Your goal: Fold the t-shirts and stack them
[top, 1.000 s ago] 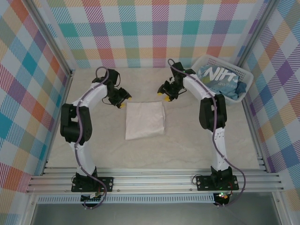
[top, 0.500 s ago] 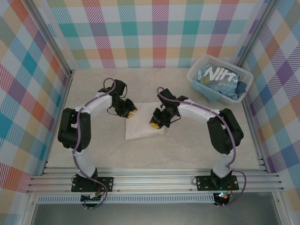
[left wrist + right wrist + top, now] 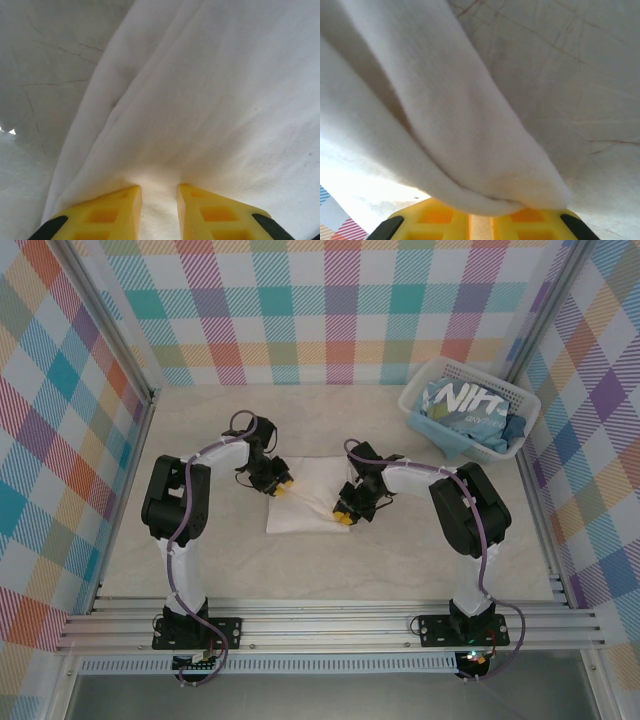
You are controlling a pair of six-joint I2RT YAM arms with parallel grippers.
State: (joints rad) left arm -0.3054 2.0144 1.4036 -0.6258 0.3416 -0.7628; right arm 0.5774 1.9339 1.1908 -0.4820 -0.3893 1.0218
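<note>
The cream-white t-shirt lies folded to a rough rectangle on the pale table, about midway between the two arms. The left tool is down at the shirt's left edge, toward its far corner; in the left wrist view its yellow fingers stand narrow, with a ridge of the cloth gathered up between them — a pinch on the shirt. The right tool is at the shirt's near right corner. Seen from the right wrist, a thick folded edge of the cloth hangs over the yellow fingers, which are drawn almost together on it, and that edge is raised off the table. The light blue t-shirt, with big white lettering, sits crumpled in the white basket at the far right corner — well apart from both tools.
</note>
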